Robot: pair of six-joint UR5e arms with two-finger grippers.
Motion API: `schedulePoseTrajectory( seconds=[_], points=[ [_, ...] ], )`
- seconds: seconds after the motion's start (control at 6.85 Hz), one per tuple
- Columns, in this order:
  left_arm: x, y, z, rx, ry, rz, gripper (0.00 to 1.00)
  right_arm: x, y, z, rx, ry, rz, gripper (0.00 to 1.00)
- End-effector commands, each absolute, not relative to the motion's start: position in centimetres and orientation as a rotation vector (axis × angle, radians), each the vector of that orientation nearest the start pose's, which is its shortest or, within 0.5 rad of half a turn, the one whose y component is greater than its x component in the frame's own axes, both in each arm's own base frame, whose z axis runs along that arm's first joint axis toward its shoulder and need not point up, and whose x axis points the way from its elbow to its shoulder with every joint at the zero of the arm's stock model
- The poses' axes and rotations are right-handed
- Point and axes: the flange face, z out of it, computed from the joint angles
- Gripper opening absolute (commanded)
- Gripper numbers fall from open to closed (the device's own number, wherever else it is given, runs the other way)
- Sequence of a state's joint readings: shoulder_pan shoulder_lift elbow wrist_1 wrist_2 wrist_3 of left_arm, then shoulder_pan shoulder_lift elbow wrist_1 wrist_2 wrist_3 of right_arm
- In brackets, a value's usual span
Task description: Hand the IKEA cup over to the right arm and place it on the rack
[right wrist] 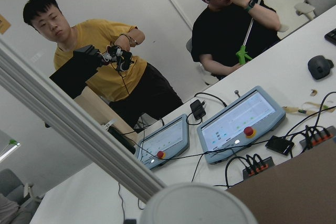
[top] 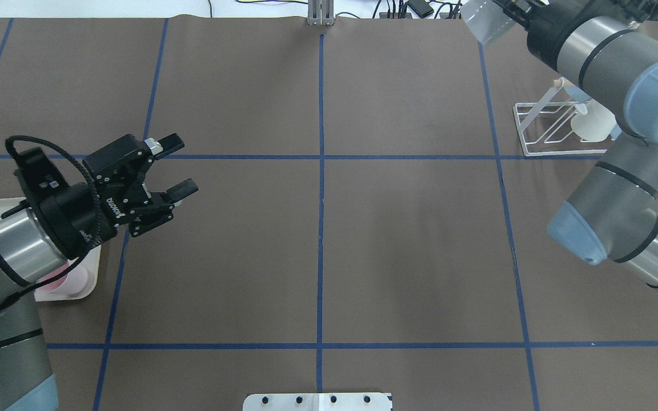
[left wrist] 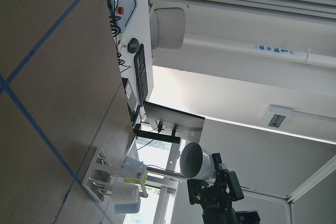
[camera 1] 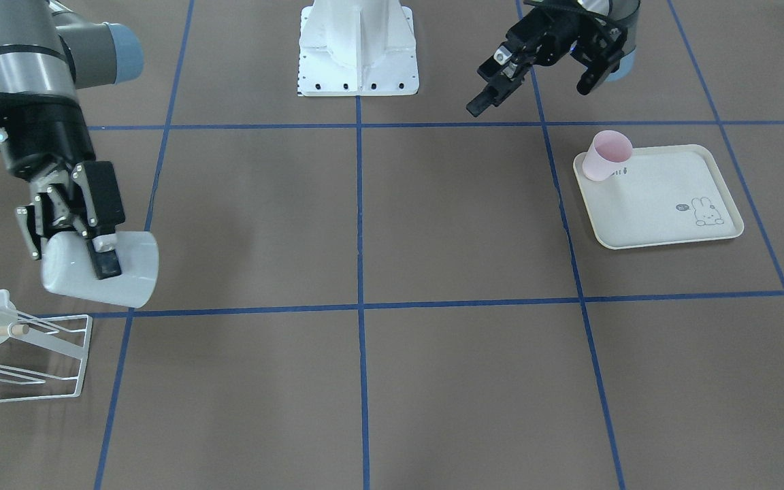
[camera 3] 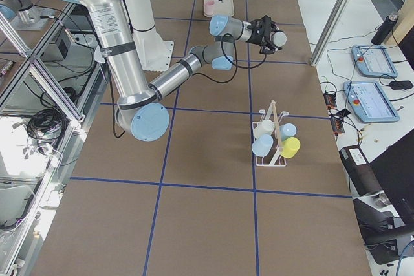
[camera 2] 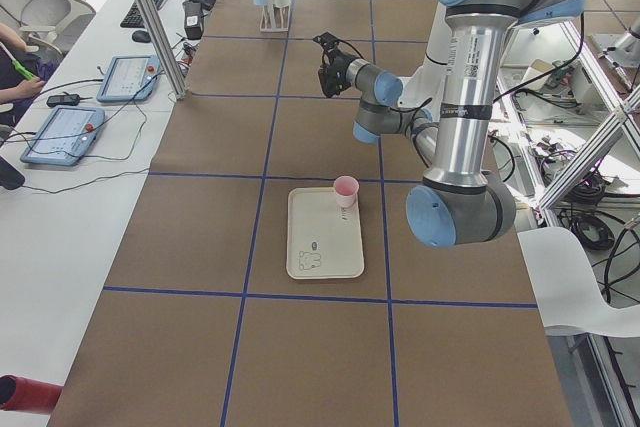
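IKEA cup (camera 1: pixel 130 269), white, hangs sideways near the rack (camera 1: pixel 72 354), clamped by the right gripper (camera 1: pixel 69 252); left gripper (camera 1: pixel 529 95), far from the rack, gapes empty. Handover looks done; next, lowering onto a prong.

1. Bright, even indoor light in every view; brown surface (camera 1: pixel 433 224) matte, no hot spots.
2. Shadows soft and faint: weak dark patch centre-right in overhead view, dim smudge left of centre in front-facing view.
3. Sheen streaks on left arm's metal tube (camera 2: pixel 465 97), right of centre in left side view.
4. Left wrist view: window (left wrist: pixel 160 156) at lower middle blown out, shapes near it go dark.
5. Right wrist view: white cup (right wrist: pixel 194 205) at bottom edge blurred, too close; background sharp.
6. Side views wide-angle, blue grid lines (camera 3: pixel 213 186) splay toward edges; upper left of left side view washed out.
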State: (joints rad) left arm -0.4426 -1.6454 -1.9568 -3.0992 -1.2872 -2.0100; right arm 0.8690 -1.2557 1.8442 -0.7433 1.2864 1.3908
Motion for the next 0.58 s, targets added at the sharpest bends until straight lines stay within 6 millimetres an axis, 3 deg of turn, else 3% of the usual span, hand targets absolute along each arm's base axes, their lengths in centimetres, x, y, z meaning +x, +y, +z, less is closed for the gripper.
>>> schedulePoseTrajectory(
  seconds=[0.0, 0.15, 0.44],
  points=[
    [28.0, -33.9, 31.8, 0.313, 1.91, -0.748, 1.0, -21.4, -54.3, 32.2, 1.024, -0.779, 0.705, 0.0],
    [27.1, -34.3, 32.9, 0.341, 1.856, -0.711, 1.0, -20.6, -53.5, 35.3, 1.022, -0.692, 0.673, 0.0],
    [23.0, -35.2, 36.2, 0.412, 1.735, -0.612, 0.99, -19.6, -52.4, 40.1, 1.007, -0.57, 0.638, 0.0]
  ],
)
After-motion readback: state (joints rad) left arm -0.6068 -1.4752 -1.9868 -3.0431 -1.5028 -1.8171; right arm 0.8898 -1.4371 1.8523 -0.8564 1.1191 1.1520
